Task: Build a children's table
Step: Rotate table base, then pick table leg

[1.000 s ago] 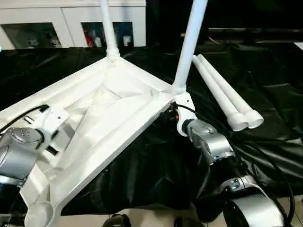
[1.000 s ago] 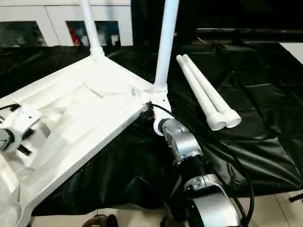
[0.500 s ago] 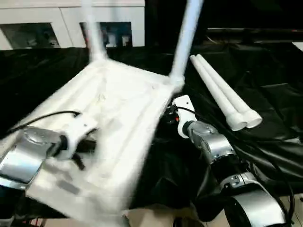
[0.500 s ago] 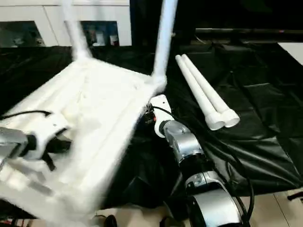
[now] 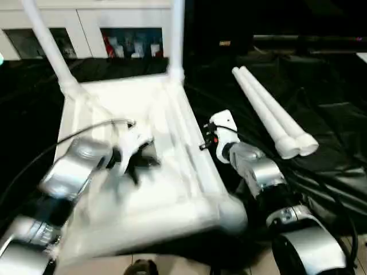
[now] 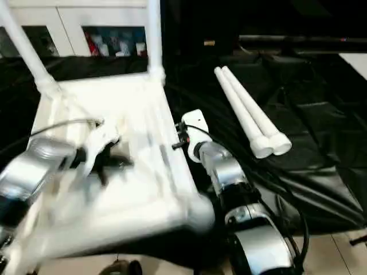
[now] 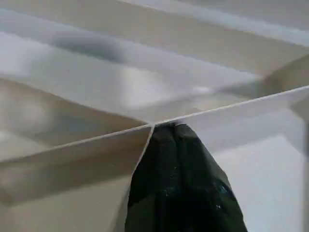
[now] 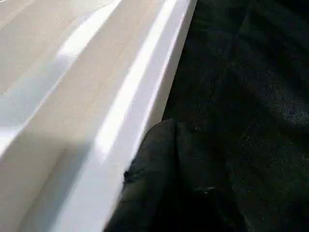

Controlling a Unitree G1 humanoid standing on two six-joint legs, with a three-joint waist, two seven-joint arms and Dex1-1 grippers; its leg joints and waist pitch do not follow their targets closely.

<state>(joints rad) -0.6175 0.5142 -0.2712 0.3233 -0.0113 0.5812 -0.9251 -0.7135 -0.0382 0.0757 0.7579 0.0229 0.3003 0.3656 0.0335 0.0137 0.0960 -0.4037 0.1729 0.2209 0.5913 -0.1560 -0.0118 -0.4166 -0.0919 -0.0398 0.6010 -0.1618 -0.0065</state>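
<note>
The children's table top (image 5: pixel 172 123) lies upside down on black cloth, ribbed underside up. Two white legs (image 5: pixel 49 48) (image 5: pixel 176 34) stand in its far corner sockets, and the near right socket (image 5: pixel 232 213) holds nothing. My left gripper (image 5: pixel 139 161) reaches onto the underside; in the left wrist view it (image 7: pixel 176 129) is shut on a thin rib (image 7: pixel 87 145). My right gripper (image 5: pixel 205 142) sits just off the top's right rim (image 8: pixel 140 96). Its black fingers (image 8: pixel 166 145) are shut, over the cloth beside that rim. Two loose legs (image 5: pixel 266 112) lie side by side at the right.
White cabinets (image 5: pixel 86 23) with glass doors line the back wall. Black cloth (image 5: pixel 327 126) covers the work surface, creased at the right. Its front edge meets light floor (image 5: pixel 189 266) near my body.
The table top has swung round, its near end going right and its standing legs left. My left gripper moved right with it. My right gripper closed, beside the rim.
</note>
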